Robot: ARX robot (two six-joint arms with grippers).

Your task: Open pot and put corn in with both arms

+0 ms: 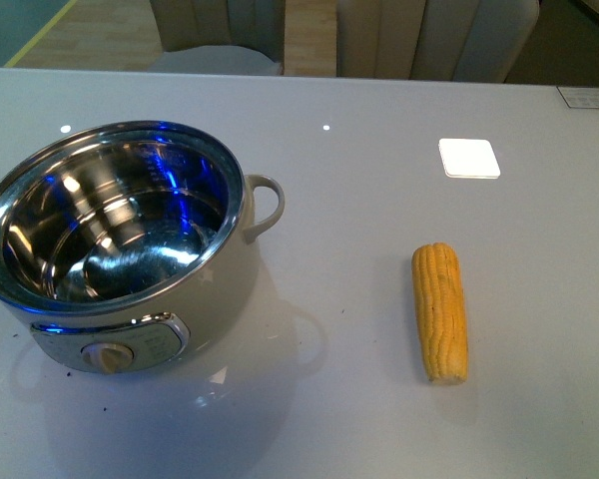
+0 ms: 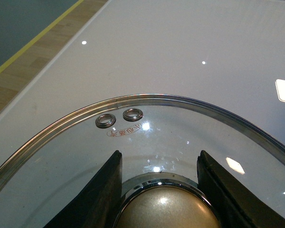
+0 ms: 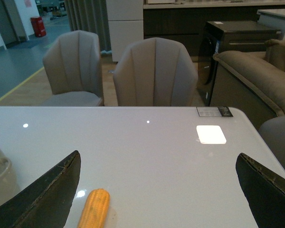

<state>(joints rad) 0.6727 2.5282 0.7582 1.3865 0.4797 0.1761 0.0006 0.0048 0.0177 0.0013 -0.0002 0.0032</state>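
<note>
The left claw is being held low over a glass lid, with the gold knob being pinched between its fingers. A red oval stamp is being shown on the glass, too small to be read. The right claw is being held wide apart above the surface, with the corn lying nearer the pot-side finger. The pot is being seen uncovered, well left of the corn.

The pot is sitting at the left of the table, the corn lying well to its right. Chairs are standing behind the table. The knob of the lid is sitting between the fingers of the left gripper.
</note>
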